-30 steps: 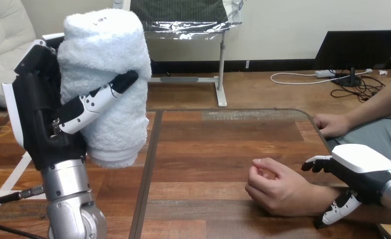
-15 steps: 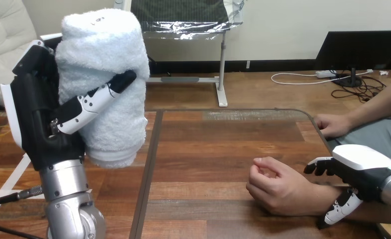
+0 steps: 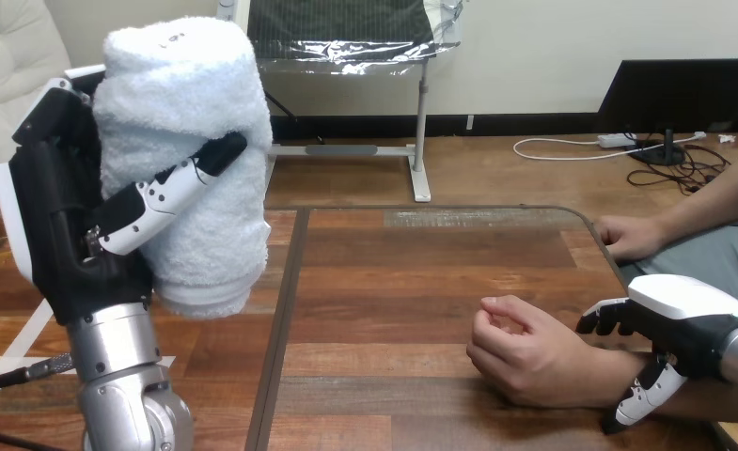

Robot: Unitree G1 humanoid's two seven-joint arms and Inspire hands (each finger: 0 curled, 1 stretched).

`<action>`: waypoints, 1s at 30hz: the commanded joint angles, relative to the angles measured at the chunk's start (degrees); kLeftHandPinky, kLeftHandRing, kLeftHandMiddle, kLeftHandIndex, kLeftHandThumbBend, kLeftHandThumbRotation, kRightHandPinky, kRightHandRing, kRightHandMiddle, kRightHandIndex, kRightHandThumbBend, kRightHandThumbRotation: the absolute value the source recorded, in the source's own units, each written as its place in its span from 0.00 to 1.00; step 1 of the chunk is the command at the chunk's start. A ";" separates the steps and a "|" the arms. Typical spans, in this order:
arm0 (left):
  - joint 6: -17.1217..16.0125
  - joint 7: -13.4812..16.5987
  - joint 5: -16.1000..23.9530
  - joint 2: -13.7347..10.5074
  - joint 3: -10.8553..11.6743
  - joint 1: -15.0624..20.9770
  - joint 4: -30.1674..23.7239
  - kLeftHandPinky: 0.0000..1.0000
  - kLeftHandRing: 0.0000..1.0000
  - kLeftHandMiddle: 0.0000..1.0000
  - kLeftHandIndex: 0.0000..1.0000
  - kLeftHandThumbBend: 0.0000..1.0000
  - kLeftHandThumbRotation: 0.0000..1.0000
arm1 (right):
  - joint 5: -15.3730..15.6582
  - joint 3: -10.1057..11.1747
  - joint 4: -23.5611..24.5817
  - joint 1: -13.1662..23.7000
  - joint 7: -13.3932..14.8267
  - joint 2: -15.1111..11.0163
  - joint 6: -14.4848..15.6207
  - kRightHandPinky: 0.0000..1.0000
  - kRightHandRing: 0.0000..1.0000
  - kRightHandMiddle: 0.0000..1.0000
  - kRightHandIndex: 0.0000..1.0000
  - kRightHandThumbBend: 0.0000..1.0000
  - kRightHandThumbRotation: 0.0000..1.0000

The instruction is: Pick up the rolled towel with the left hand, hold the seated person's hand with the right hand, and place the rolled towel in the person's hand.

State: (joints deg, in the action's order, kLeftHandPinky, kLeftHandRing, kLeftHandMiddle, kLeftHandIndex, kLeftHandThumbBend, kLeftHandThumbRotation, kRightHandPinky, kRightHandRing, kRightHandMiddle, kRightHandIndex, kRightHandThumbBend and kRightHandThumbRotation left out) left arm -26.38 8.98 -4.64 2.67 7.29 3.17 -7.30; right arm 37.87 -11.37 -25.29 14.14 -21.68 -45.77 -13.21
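White terry rolled towel (image 3: 191, 141), a fluffy cylinder, is standing upright in the left hand (image 3: 73, 235), fingers curling round it, raised well apart from the person's hand (image 3: 525, 362). On the wooden table (image 3: 393, 272) the right hand (image 3: 689, 310) is still open around that wrist, fingers over, thumb under. Probably next: carrying the towel across into the loosely curled palm.

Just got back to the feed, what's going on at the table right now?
The robot's left hand holds a white rolled terry towel upright, raised over the wooden table's left side. Its right hand is still open around the person's wrist at lower right. The person's hand rests on the table, loosely curled and empty. The towel is not yet handed over.
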 commanded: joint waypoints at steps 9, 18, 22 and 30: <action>-0.31 -0.35 0.27 -0.02 0.21 2.27 -2.97 0.23 0.30 0.36 0.40 0.55 0.00 | -0.14 -0.76 -1.50 0.70 -3.46 -2.31 2.58 0.57 0.79 0.81 0.82 1.00 0.13; -0.41 -0.46 -0.11 -0.10 0.46 2.33 -3.05 0.23 0.29 0.36 0.40 0.54 0.00 | -0.74 -0.93 -1.04 0.37 -5.41 -2.72 3.16 0.55 0.77 0.81 0.82 1.00 0.10; -0.66 -0.46 -0.05 -0.20 0.61 2.43 -2.93 0.23 0.29 0.36 0.40 0.54 0.00 | -1.26 -1.02 -0.60 0.40 -7.34 -2.81 4.08 0.56 0.78 0.82 0.83 1.00 0.09; -0.59 -0.56 -0.50 -0.26 0.84 2.64 -3.06 0.23 0.29 0.36 0.40 0.54 0.00 | -2.71 -0.78 0.58 0.26 -11.41 -2.87 6.26 0.56 0.77 0.83 0.84 1.00 0.07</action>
State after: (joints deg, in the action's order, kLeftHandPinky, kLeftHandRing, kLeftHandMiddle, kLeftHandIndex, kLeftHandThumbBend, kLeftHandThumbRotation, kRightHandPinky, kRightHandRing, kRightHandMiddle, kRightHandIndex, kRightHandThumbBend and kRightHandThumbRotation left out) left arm -26.36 8.69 -4.96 2.64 7.85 2.79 -7.35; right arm 35.62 -11.35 -23.56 15.05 -30.33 -47.22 -9.86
